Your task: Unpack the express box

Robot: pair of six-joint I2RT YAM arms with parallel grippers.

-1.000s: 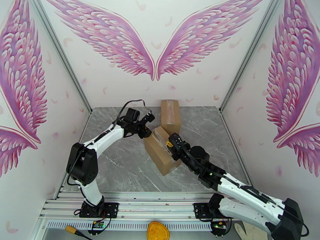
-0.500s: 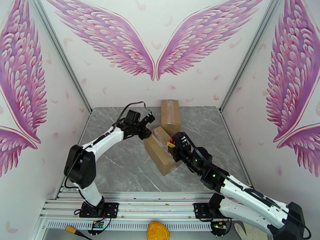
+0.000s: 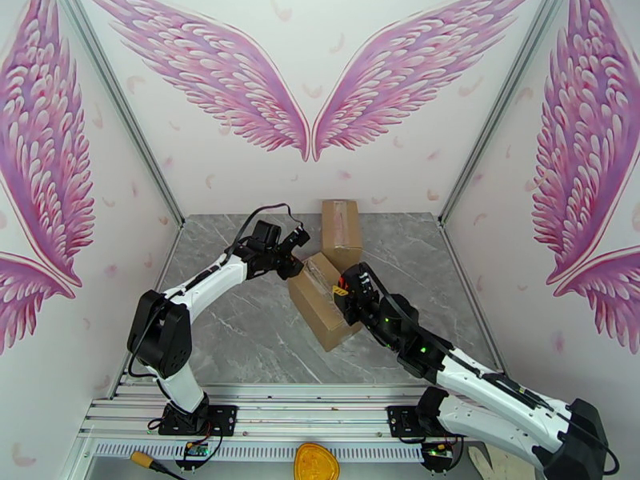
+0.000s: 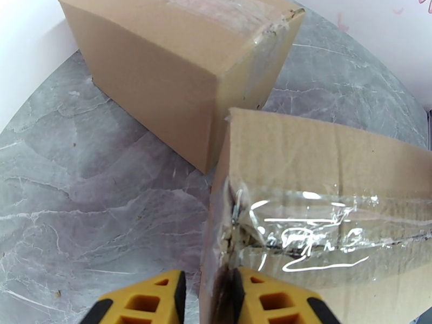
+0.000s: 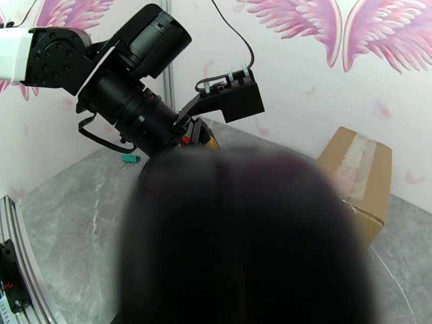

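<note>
The tape-sealed brown cardboard box (image 3: 322, 306) sits mid grey marble tabletop (image 3: 232, 330), just before a second brown carton (image 3: 341, 230). The left gripper (image 4: 208, 291) has its jaws pinched narrowly on the box's end edge. The right gripper (image 3: 346, 285) meets the box's top, and I cannot tell how its jaws stand.

Brown cardboard box (image 3: 320, 304), taped shut, tilted.

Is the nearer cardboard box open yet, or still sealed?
Still sealed. The nearer box has its flaps lying flat, and clear tape covers the seam, though the tape looks wrinkled and torn at one end.
</note>
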